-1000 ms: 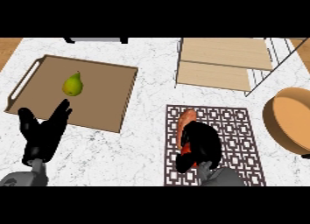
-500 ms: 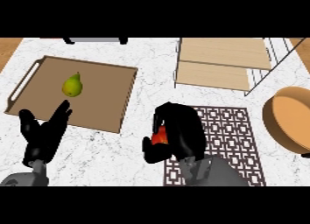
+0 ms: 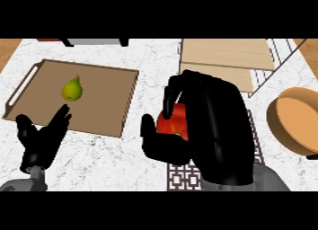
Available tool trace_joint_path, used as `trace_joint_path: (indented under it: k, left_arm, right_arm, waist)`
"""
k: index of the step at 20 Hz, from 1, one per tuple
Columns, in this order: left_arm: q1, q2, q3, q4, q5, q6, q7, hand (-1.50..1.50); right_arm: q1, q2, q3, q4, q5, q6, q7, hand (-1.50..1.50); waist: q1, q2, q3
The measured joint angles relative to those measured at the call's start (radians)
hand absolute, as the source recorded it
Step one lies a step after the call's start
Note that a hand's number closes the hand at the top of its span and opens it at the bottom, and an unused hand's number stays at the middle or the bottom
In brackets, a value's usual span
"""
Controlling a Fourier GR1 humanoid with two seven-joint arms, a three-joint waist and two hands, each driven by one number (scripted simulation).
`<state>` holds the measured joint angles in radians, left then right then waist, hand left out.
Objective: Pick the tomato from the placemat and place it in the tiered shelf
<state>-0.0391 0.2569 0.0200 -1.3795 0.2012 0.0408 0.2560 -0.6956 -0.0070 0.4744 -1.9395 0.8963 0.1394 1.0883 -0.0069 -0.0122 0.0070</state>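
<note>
A red tomato [image 3: 173, 121] is held up in my right hand [image 3: 211, 121], whose fingers and thumb curl round it and hide most of it. The hand hangs over the counter's middle, above the left edge of the patterned placemat [image 3: 185, 178], most of which it covers. The tiered shelf [image 3: 228, 56] with wooden boards stands at the back right, just beyond the hand's fingertips. My left hand [image 3: 41, 139] rests open at the lower left, fingers up.
A wooden tray [image 3: 108, 96] with a green pear [image 3: 71, 88] lies at the left. A round wooden bowl [image 3: 301, 120] sits at the right edge. The counter is white marble.
My right hand has lifted the tomato off the placemat and carried it up and toward the back, closer to the shelf. The left hand has stayed still.
</note>
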Motion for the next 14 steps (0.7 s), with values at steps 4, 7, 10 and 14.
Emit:
trace_joint_path:
  k: [4,7,10,14]
  left_arm:
    - [0.001,-0.011,-0.004,-0.005,-0.013,0.010,-0.007,0.00]
    - [0.008,-0.010,0.000,-0.017,-0.012,0.005,-0.007,0.00]
    - [0.003,-0.010,0.001,-0.014,-0.011,0.003,0.001,0.00]
    - [-0.001,-0.015,0.002,-0.018,-0.015,0.005,0.011,0.00]
  right_arm:
    - [-0.116,-0.021,-0.140,-0.013,-0.028,0.062,0.001,1.50]
    - [-0.186,-0.041,-0.236,0.017,-0.045,0.091,-0.011,1.50]
    - [-0.288,-0.059,-0.337,0.067,-0.073,0.121,-0.014,1.50]
    - [-0.369,-0.122,-0.465,0.148,-0.114,0.153,-0.046,1.50]
  waist:
    - [0.001,0.001,0.000]
    - [0.005,0.002,-0.001]
    - [0.006,0.004,-0.002]
    - [0.008,0.006,-0.002]
